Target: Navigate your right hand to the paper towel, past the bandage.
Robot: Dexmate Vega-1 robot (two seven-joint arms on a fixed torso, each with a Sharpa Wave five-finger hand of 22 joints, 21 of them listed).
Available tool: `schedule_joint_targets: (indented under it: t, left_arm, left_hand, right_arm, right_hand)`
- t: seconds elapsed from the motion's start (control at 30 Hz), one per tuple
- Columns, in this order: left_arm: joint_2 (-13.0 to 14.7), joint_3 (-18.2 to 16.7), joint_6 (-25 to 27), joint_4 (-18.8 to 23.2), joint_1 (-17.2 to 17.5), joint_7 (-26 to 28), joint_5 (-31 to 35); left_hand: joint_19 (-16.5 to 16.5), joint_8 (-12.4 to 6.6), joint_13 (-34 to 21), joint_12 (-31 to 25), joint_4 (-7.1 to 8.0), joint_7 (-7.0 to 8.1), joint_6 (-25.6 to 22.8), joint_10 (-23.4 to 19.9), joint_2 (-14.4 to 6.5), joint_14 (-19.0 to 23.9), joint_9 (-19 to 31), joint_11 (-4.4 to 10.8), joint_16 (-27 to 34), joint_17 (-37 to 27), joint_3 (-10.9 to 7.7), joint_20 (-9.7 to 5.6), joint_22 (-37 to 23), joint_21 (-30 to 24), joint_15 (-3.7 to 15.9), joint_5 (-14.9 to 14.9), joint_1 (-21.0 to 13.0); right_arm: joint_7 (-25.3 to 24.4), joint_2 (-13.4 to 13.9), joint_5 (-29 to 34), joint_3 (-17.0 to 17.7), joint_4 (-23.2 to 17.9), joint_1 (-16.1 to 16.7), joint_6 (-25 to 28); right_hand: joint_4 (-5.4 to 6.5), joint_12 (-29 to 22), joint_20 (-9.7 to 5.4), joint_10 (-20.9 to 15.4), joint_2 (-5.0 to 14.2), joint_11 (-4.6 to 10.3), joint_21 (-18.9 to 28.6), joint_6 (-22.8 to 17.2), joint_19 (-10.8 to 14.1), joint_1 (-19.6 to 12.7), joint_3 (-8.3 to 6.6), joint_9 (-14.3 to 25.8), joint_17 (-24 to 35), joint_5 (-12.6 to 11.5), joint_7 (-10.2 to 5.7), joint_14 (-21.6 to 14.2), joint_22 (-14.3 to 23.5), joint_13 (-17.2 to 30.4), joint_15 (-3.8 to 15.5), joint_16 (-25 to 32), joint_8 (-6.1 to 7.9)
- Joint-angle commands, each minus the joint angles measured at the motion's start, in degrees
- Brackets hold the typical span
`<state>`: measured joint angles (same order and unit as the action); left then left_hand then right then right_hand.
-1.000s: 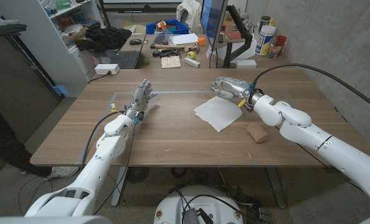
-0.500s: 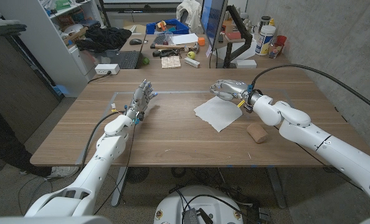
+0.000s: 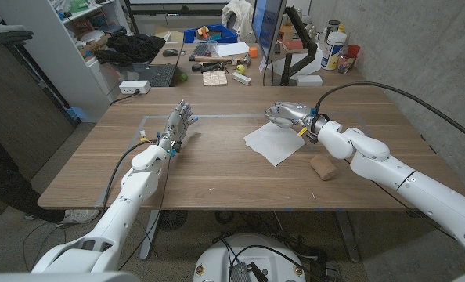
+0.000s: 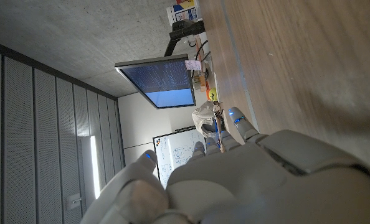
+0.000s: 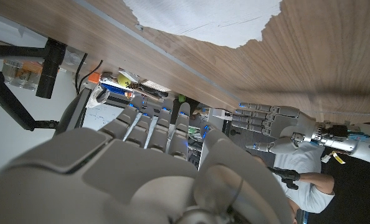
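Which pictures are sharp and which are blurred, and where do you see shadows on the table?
Head view: sharp and evenly lit; soft shadows lie beside the right hand over the paper towel and beside the bandage. Left wrist view: the left hand is close and out of focus. Right wrist view: the near hand is blurred, the table sharper.

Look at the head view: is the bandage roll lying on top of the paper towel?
No. The bandage roll lies on bare wood beside the right arm, apart from the paper towel.
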<state>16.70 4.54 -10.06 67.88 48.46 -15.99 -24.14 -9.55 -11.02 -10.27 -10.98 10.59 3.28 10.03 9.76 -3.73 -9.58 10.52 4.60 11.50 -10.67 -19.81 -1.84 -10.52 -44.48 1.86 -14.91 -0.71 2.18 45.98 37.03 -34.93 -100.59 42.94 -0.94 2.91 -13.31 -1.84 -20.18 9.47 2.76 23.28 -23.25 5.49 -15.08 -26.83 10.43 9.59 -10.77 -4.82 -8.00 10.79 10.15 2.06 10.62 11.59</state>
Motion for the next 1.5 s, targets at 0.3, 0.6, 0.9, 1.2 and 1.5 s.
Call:
schedule_joint_targets:
  t: [0.3, 0.6, 0.9, 1.2, 1.5]
  left_arm:
    - [0.1, 0.0, 0.3, 0.3, 0.2, 0.3, 0.1]
    - [0.1, 0.0, 0.4, 0.4, 0.3, 0.3, 0.1]
    - [0.1, 0.0, 0.4, 0.5, 0.5, 0.4, 0.1]
    - [0.2, 0.0, 0.4, 0.6, 0.6, 0.4, 0.1]
    - [0.2, 0.0, 0.4, 0.7, 0.6, 0.4, 0.1]
  left_hand:
    - [-12.9, 0.0, -0.1, -0.2, -0.03, 0.28, 4.1, 6.0, -5.5, -12.3, 0.2, -0.32, 0.0, -0.2, 0.27, -1.93, -0.2, 0.2, 1.18, -0.2, -0.3]
    - [-12.8, 0.02, -0.1, -0.2, -0.04, 0.3, 4.1, 5.9, -5.6, -12.4, 0.3, -0.27, 0.0, -0.2, 0.31, -1.9, -0.2, 0.2, 1.2, -0.2, -0.3]
    - [-12.8, 0.02, -0.1, -0.1, -0.04, 0.31, 4.1, 6.1, -5.6, -12.3, 0.3, -0.1, 0.0, -0.2, 0.35, -2.01, -0.2, 0.3, 1.22, -0.2, -0.3]
    - [-12.8, 0.01, -0.1, -0.2, -0.04, 0.23, 4.1, 6.0, -5.6, -12.3, 0.3, -0.27, 0.0, -0.2, 0.4, -1.9, -0.2, 0.4, 1.2, -0.3, -0.3]
    - [-12.8, 0.02, -0.1, -0.2, -0.04, 0.26, 4.1, 6.0, -5.6, -12.4, 0.3, -0.19, 0.0, -0.2, 0.45, -1.92, -0.2, 0.5, 1.17, -0.3, -0.3]
  right_arm:
    - [1.7, 0.0, 0.5, -0.9, 0.1, -0.6, 0.8]
    - [2.8, -0.2, 0.5, -1.4, 0.5, -0.9, 1.0]
    - [3.8, -0.3, 0.6, -2.0, 0.6, -1.3, 1.4]
    - [4.7, -0.1, 0.5, -2.3, 0.7, -1.5, 1.3]
    - [5.6, -0.1, 0.5, -2.6, 0.8, -1.7, 1.6]
  right_hand:
    - [-1.03, 0.5, -3.79, -0.3, 1.27, 0.25, 0.1, -0.4, 0.8, -2.1, -1.17, 0.2, 0.0, -0.2, -0.2, -1.2, 0.1, 0.1, 3.12, 0.0, -0.45]
    - [-1.26, 0.5, -3.79, -0.6, 1.29, 0.22, 0.1, -0.6, 1.0, -2.6, -1.42, 0.2, 0.1, -0.1, -0.24, -1.4, 0.1, 0.1, 3.25, 0.0, -0.43]
    - [-1.35, 0.5, -3.68, -0.7, 1.3, 0.3, 0.1, -0.9, 1.0, -2.9, -1.55, 0.2, 0.2, 0.0, -0.32, -1.4, 0.1, 0.1, 3.25, 0.0, -0.41]
    - [-1.36, 0.6, -3.69, -0.7, 1.31, 0.32, 0.1, -1.0, 1.1, -3.2, -1.63, 0.2, 0.3, 0.1, -0.33, -1.4, 0.1, 0.1, 3.31, 0.0, -0.43]
    - [-1.35, 0.7, -3.65, -0.8, 1.31, 0.34, 0.1, -1.0, 1.1, -3.4, -1.67, 0.2, 0.3, 0.1, -0.34, -1.4, 0.2, 0.1, 3.31, 0.0, -0.48]
